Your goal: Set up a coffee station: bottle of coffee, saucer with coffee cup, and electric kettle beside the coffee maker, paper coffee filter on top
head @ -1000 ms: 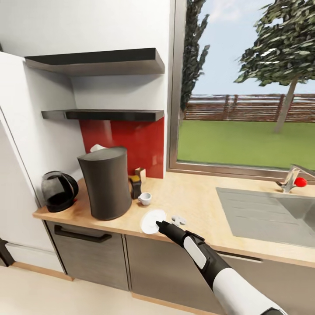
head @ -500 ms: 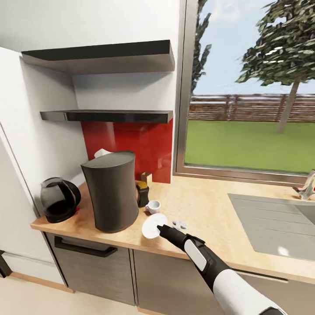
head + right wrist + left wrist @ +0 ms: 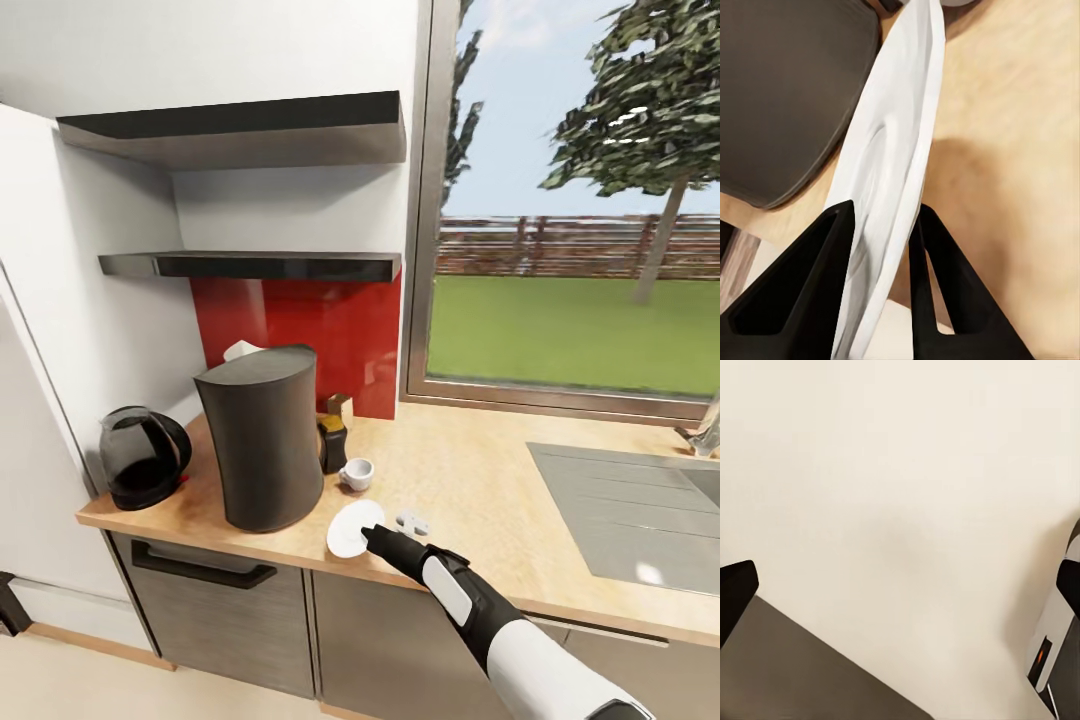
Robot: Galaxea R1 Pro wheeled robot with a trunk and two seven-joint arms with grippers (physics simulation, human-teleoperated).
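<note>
Since the earlier frames the head camera has swung slightly, so the whole scene sits shifted; the faucet has nearly left the frame edge. Right gripper (image 3: pixel 368 537) still holds the small plain white round saucer (image 3: pixel 352 527), now a touch nearer the front edge of the long light wood-grain worktop (image 3: pixel 470 480) relative to the other items. In the right wrist view the two black fingers (image 3: pixel 810 285) sit either side of the saucer rim (image 3: pixel 896 172), jaws clamped on it, plate tilted edge-on over the worktop (image 3: pixel 1012 150).

Saucer sits just beside the tall charcoal coffee maker (image 3: pixel 262 436), on its window side, near the worktop front edge. A small white folded paper coffee filter (image 3: pixel 241 350) peeks out at the top of the coffee maker. Tiny white coffee cup (image 3: pixel 357 473) stands on the worktop behind the saucer, apart from it. Small dark bottle of coffee with yellow-orange cap (image 3: pixel 333 444) stands just beside the coffee maker, by the red backsplash. Smoky clear-glass electric kettle (image 3: pixel 142 458) sits at the worktop's left end, near the coffee maker. Thin glossy black shelf (image 3: pixel 255 265) hangs above. A small white piece (image 3: pixel 411 521) lies just right of the saucer.

Left wrist view shows pale floor with dark fingertip edges (image 3: pixel 736 589) well apart, jaws open.
</note>
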